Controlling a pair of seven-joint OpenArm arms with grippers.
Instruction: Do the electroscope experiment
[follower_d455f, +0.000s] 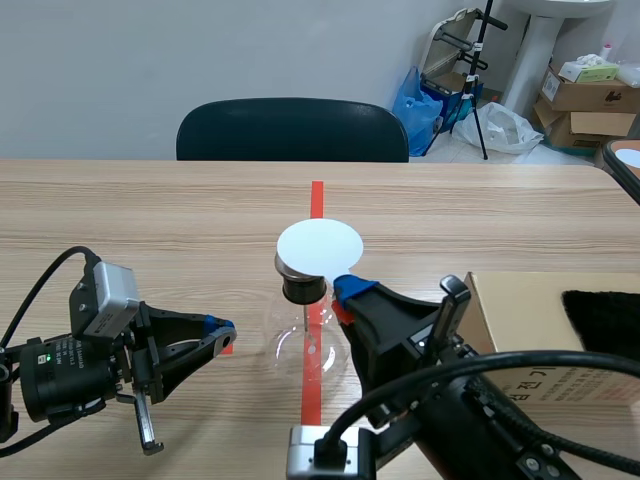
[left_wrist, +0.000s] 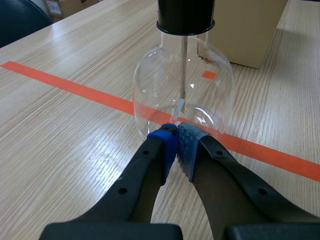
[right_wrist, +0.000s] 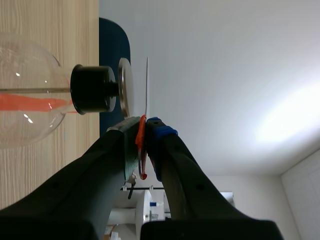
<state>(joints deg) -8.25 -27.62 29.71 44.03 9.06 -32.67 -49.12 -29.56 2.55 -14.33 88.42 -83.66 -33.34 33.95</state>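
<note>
While the right arm (follower_d455f: 470, 400) crowds the near side of my scene view and hides part of the pale wood-grain table (follower_d455f: 150, 220), I can make out what surrounds the work. There is one dark padded chair (follower_d455f: 292, 130) behind the far edge. On the right sits one flat tan cardboard box (follower_d455f: 520, 310) with one black fuzzy cloth (follower_d455f: 605, 320) lying on it. The task's thing, a single round-bellied clear glass flask electroscope (follower_d455f: 305, 345), stands upright on the orange-red tape line (follower_d455f: 317, 195) at mid-table, between my two arms. It is plugged by one black cylindrical stopper (follower_d455f: 302, 290) and topped with one grey metal disc (right_wrist: 124, 86). Through the left wrist view I see one thin metal rod (left_wrist: 184, 65) hanging down inside, with a small pale leaf (left_wrist: 180, 106) at its end. My right jaws are clenched on the orange tab (right_wrist: 142, 155) of one thin, flat white round plate (follower_d455f: 320, 245). The plate is held level just above the metal disc, with a narrow gap showing between them. My left jaws are pressed together on nothing, their dotted blue pads (left_wrist: 167, 145) meeting a little to the left of the flask, with a clear gap between them and the glass.
</note>
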